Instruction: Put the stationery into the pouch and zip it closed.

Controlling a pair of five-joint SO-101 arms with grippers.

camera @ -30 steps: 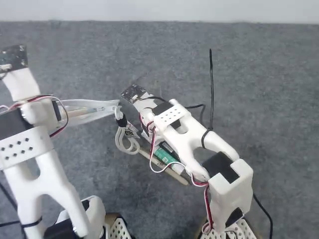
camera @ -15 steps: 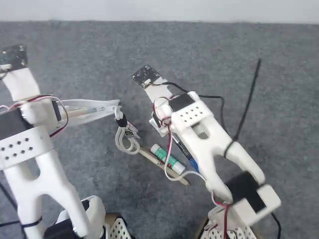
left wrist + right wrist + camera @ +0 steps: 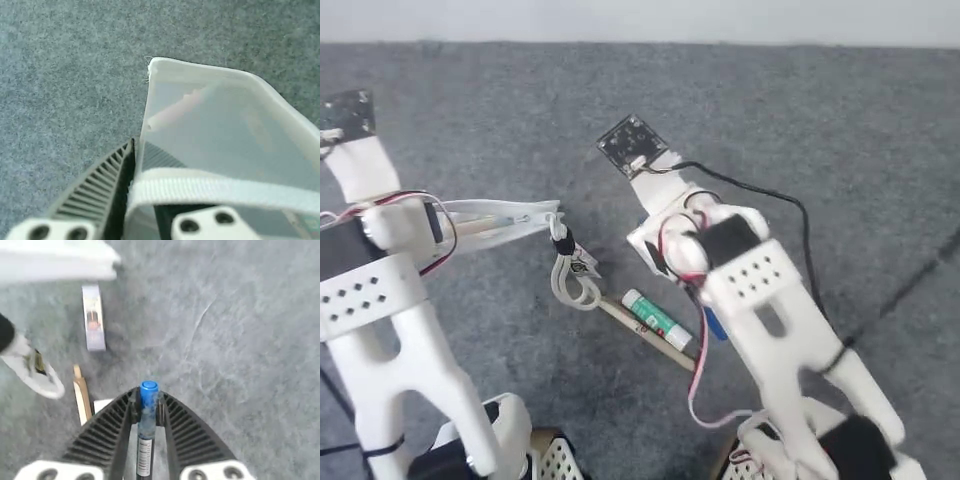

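Pouch (image 3: 210, 130) material sits pinched in the left tool (image 3: 137, 150): its 2 jaws are closed on the wall just below the white zip band, 1 jaw on each side of the translucent plastic. Through that wall a pale pinkish stick-shaped thing (image 3: 175, 107) lies inside.

From the high view, the pouch (image 3: 505, 222) is held up above the grey table (image 3: 840, 150) at the left arm, its mouth end pointing toward the middle. A white strap loop (image 3: 575, 285) trails from that end.

The right tool (image 3: 148, 400) is clamped on a pen (image 3: 148, 390). Both ribbed jaws press against the barrel just behind the blue cap, and the cap sticks out past the fingertips. The pen is held above the table, well apart from the pouch edge seen at the far side of the right wrist view.

Loose on the table just beside the strap loop are 2 more pieces: a white tube with a green label (image 3: 657, 318) and a thin wooden stick (image 3: 672, 354), touching along their length. The right wrist view also shows a small grey packet (image 3: 94, 317) lying flat between the pouch and the wooden stick (image 3: 82, 395), near the strap loop (image 3: 37, 377).
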